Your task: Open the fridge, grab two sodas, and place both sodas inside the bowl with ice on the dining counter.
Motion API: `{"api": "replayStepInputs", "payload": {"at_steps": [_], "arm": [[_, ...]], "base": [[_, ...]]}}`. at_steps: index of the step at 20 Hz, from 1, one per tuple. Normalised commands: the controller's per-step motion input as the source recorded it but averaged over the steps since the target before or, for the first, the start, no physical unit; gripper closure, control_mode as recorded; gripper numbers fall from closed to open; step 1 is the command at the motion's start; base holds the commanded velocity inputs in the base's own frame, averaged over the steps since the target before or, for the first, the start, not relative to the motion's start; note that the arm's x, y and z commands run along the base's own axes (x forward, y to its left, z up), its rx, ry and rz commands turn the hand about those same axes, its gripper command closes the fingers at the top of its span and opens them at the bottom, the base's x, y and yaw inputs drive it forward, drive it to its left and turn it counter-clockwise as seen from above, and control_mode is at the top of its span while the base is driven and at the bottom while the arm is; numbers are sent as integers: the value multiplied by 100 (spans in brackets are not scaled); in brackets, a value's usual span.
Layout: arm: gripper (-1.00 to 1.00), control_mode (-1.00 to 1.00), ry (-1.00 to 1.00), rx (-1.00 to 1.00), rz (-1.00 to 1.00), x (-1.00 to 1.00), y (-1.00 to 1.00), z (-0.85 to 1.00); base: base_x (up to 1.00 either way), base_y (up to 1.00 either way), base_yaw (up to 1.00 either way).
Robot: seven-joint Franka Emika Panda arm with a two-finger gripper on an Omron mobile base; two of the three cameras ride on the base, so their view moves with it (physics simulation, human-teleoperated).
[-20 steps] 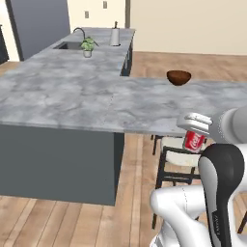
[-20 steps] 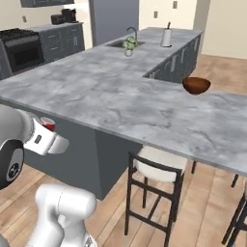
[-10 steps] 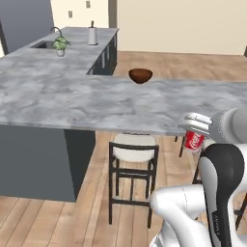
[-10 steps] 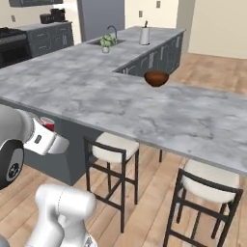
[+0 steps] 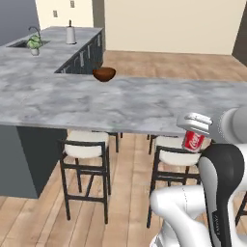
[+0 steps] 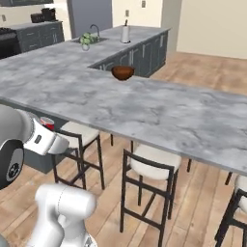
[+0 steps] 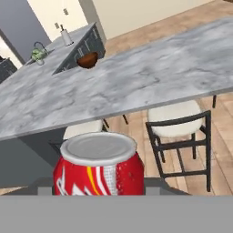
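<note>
Wooden floor and black stools with pale seats (image 6: 150, 163) lie between us and the long grey marble dining counter (image 5: 144, 103). Close by, our gripper (image 5: 194, 129) holds one small red soda can (image 7: 98, 170), so we think one grab is done. Far off sits the round dark brown bowl (image 5: 104, 74); we must reach over the stools.
</note>
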Motion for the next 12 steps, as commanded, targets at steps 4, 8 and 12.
{"api": "replayStepInputs", "payload": {"at_steps": [4,8,12], "arm": [[100,100,0,0,0,0,0,0],[100,100,0,0,0,0,0,0],[100,100,0,0,0,0,0,0]], "base": [[-20,-100,0],[-11,-100,0],[-6,-100,0]]}}
